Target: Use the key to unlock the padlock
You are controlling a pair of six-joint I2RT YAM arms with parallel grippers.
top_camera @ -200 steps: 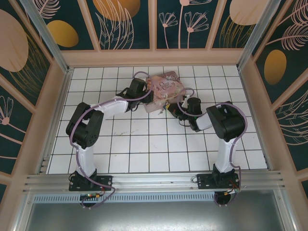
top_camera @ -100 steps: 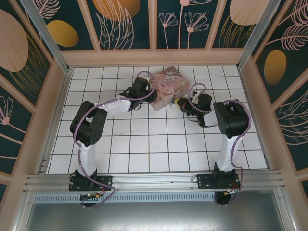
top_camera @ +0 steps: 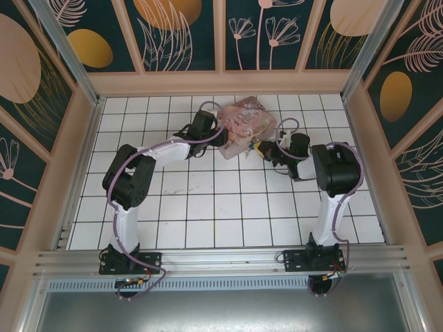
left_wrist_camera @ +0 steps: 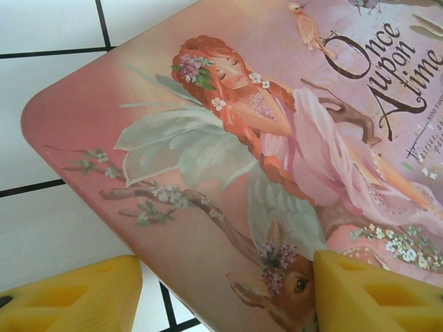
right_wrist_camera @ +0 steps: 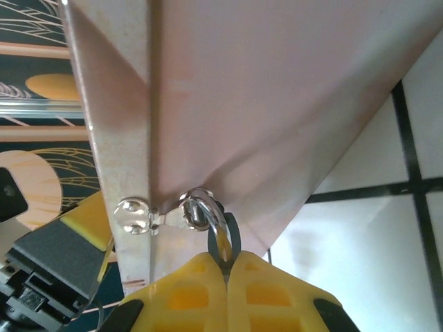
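Note:
The pink illustrated tin box [top_camera: 243, 119] is tipped up at the back of the floor. My left gripper [top_camera: 216, 133] clamps its left corner, and its yellow fingers [left_wrist_camera: 374, 294] straddle the lid [left_wrist_camera: 208, 173]. My right gripper [top_camera: 259, 147] is at the tin's front. Its fingertips [right_wrist_camera: 227, 257] are pressed together on a thin dark metal piece, the key [right_wrist_camera: 234, 238]. The padlock's silvery shackle [right_wrist_camera: 211, 213] hooks through the tin's hasp [right_wrist_camera: 166, 216] and curves down to those fingertips. The blue body is hidden.
The tin's bare front side is beside white tiles [right_wrist_camera: 360, 263]. A left finger [right_wrist_camera: 86, 220] shows past the tin's edge. Wooden walls [top_camera: 221, 83] close in the floor right behind the tin.
Both grippers and the tin have shifted right and slightly toward the back wall. The right arm has swung out to the right, still at the tin's front.

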